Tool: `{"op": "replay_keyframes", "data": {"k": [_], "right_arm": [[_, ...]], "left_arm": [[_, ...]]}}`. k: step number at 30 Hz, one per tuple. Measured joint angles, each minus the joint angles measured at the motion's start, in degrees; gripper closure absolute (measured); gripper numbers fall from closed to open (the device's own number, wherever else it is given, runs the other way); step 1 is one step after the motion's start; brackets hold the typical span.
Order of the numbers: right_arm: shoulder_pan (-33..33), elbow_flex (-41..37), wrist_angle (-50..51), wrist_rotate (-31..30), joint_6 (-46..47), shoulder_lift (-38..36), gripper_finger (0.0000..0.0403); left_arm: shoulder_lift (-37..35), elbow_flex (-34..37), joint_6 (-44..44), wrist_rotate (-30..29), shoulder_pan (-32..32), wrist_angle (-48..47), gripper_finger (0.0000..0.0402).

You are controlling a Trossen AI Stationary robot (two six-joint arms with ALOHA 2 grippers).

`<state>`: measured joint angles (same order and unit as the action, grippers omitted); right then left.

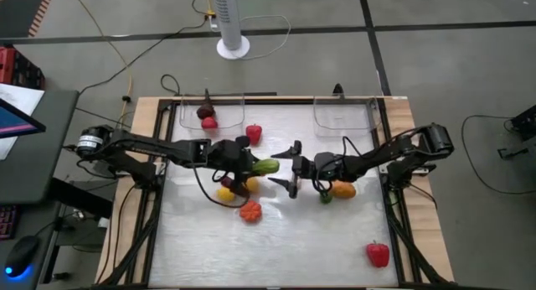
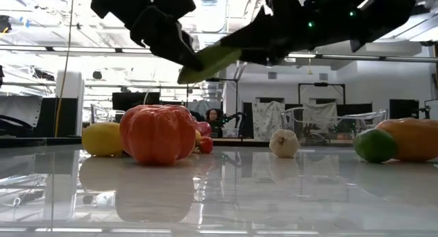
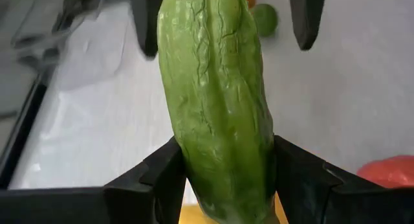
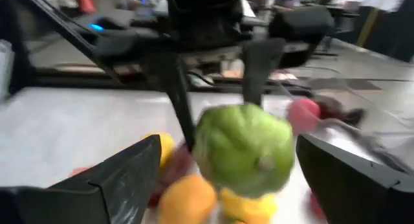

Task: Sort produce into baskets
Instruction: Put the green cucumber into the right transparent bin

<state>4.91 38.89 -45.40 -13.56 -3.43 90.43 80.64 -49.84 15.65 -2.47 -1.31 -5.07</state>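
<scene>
A green cucumber [image 1: 266, 166] hangs above the middle of the table with my left gripper [image 1: 254, 165] shut on it. Its free end [image 4: 242, 149] points toward my right gripper [image 1: 293, 167], which stands open just to its right, one finger on each side ahead of that end, touching nothing. Two clear baskets stand at the far edge. The left basket [image 1: 189, 121] holds a dark eggplant [image 1: 204, 111] and a red piece [image 1: 209, 122]. The right basket [image 1: 343, 116] shows nothing inside. My left gripper pinches the cucumber's two long sides [image 3: 187, 160] between its two fingers, near the end toward the wrist. The fingers come from the table's left, slanting down, and the cucumber sticks out forward past them. It is tilted and lifted clear of the table [image 2: 209, 62].
Below the grippers lie a yellow lemon [image 1: 226, 194], an orange tomato [image 1: 250, 210], a green lime [image 1: 325, 197] and an orange piece [image 1: 342, 189]. One red pepper [image 1: 253, 133] sits beside the left basket, another [image 1: 378, 254] near the right front corner. White garlic [image 2: 284, 143] lies farther back.
</scene>
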Motion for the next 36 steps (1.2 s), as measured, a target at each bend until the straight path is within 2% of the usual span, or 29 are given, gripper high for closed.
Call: {"op": "replay_keyframes", "data": {"k": [5,15,18,24,27,29,36], "right_arm": [[-0.64,-0.04,-1.05,4.25,0.44,-0.26,0.007],[-0.62,-0.04,-0.67,4.69,0.49,-0.28,0.0203],[-0.6,-0.04,-0.34,4.68,0.56,-0.28,0.0205],[-0.62,-0.04,3.9,2.42,0.48,-1.41,0.0189],[-0.55,-0.06,11.08,-2.17,0.49,-4.84,0.0184],[-0.51,-0.06,16.81,-7.87,0.49,-8.28,0.0186],[-1.48,-0.06,32.13,-37.94,0.07,-18.54,0.0189]], "left_arm": [[-0.01,0.0,3.41,0.62,0.67,0.49,0.0216],[0.0,0.0,4.18,0.07,0.62,1.24,0.0212],[0.0,0.0,4.16,-0.64,0.62,1.05,0.0192],[-0.01,-0.02,3.73,-7.97,0.65,-1.1,0.0114],[-0.02,-1.81,2.86,-12.5,0.67,-7.15,0.0083],[-0.04,-3.77,1.47,-13.71,0.68,-11.88,0.0071],[-0.11,-7.45,-4.1,-13.72,0.73,-20.36,0.0066]]}}
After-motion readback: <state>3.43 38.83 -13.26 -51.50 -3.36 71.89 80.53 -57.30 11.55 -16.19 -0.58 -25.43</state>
